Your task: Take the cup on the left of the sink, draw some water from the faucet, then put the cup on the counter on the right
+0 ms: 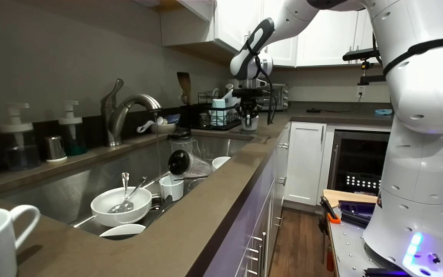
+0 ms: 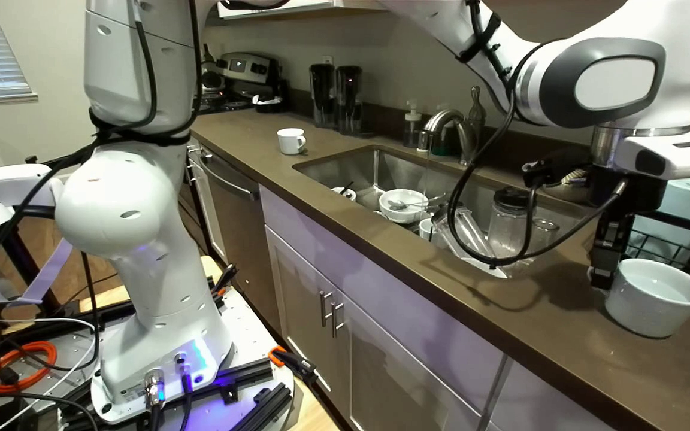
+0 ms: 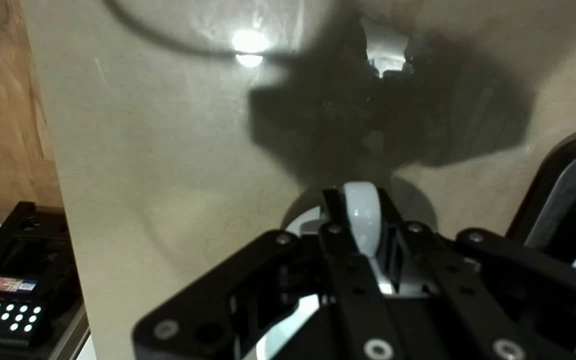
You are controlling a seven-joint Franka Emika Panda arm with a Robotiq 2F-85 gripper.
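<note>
The white cup is upright at or just above the counter, beyond the sink's far end in an exterior view. It is large in an exterior view; I cannot tell whether it holds water. My gripper is opening around the cup's handle, which shows between the black fingers in the wrist view; the fingers hide much of the cup there. The steel sink holds dishes. The silver faucet has a thin stream running from it. An alike white mug stands at the sink's other end.
A black dish rack stands beside the cup at my gripper. In the sink are white bowls, a white cup and clear dark-lidded jars. Soap dispensers and a metal tumbler line the wall. A toaster oven stands behind.
</note>
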